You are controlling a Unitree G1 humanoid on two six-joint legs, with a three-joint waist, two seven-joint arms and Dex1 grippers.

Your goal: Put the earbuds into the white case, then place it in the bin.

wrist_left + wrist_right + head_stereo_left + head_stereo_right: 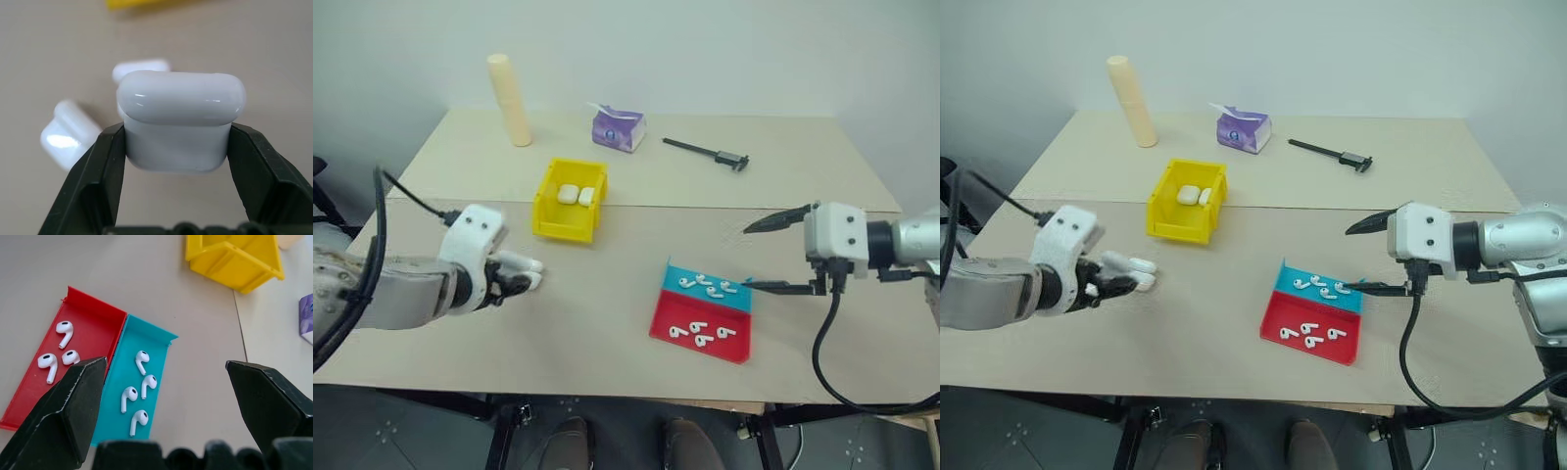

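My left gripper [178, 131] is shut on a white case [181, 105], its two black fingers [105, 161] pinching the lower body below the closed lid, at the table's left front [517, 278]. Two more white cases [66, 139] lie on the table just beyond it. The earbuds [139, 391] lie loose in a flat tray, several in the teal half [710, 286] and several in the red half [700, 333]. My right gripper [747, 258] hangs open over the tray's right edge, holding nothing. The yellow bin [566, 232] stands at mid-table with two white cases [576, 195] inside.
At the back of the table stand a cream cylinder [509, 100], a purple tissue pack [618, 128] and a black caliper [707, 152]. A seam runs across the tabletop [636, 255] under the bin. Bare tabletop lies between the left gripper and the tray.
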